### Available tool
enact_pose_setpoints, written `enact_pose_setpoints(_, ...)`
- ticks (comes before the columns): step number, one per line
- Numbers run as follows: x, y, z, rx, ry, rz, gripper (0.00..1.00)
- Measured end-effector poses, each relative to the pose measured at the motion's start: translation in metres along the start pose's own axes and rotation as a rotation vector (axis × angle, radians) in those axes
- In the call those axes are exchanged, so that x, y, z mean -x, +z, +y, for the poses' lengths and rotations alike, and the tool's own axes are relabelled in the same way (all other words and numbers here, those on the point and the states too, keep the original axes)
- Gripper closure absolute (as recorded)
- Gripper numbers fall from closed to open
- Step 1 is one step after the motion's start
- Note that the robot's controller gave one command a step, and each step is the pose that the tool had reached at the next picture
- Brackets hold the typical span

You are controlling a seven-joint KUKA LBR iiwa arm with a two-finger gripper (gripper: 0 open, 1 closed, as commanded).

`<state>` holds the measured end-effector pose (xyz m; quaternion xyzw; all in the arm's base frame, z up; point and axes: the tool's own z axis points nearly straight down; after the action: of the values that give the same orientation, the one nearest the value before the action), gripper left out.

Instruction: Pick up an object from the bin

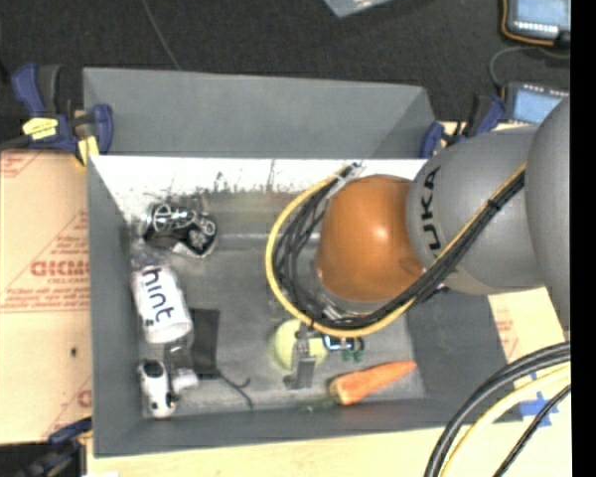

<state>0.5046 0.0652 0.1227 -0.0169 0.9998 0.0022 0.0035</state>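
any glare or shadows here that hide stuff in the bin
Camera view: a sheen on the arm's orange cover; the arm shades the floor around the pale green ball beside the gripper; a bright strip along the bin's far wall.

We see the grey bin (253,117) carrying a white-labelled bottle (160,306), an orange carrot (373,380), a pale green ball (284,344) and a black flat piece (205,340).
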Motion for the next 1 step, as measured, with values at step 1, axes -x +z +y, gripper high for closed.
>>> enact_pose_setpoints(1, -0.0076, 0.0161, -0.0344, -0.003, -0.271, 0.001, 0.0)
